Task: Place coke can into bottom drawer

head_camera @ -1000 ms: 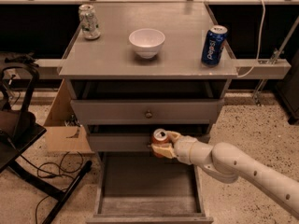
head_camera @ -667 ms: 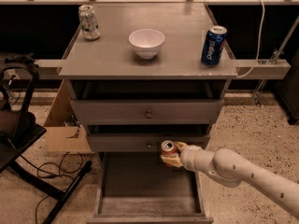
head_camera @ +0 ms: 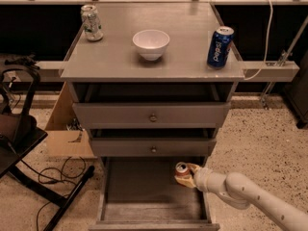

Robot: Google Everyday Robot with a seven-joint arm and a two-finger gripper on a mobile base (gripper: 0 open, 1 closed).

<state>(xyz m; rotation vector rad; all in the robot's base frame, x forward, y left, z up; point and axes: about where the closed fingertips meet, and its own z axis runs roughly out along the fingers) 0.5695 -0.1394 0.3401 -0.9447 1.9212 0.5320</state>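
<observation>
Reaching in from the lower right, the robot's arm holds the coke can (head_camera: pixel 182 170) upright inside the open bottom drawer (head_camera: pixel 144 198), close to its right wall and toward the back, just under the front of the drawer above. The gripper (head_camera: pixel 188 176) is clamped on the can's lower body, its tan fingers (head_camera: pixel 194 167) wrapped around the red sides while the silver top shows above them. Whether the can's base already touches the drawer floor cannot be told from this angle.

On the counter (head_camera: pixel 159 67) above, a white bowl (head_camera: pixel 151 43), a blue Pepsi can (head_camera: pixel 220 46) and a silver-green can (head_camera: pixel 91 22) stand well apart, and the two knobbed drawers (head_camera: pixel 153 116) sit nearly closed.

The placing step appears to be in hand, with the carry essentially done. The next move likely calls for settling the can onto the tray, parting the fingers, and drawing the arm out without tipping the can or striking the drawer above.
</observation>
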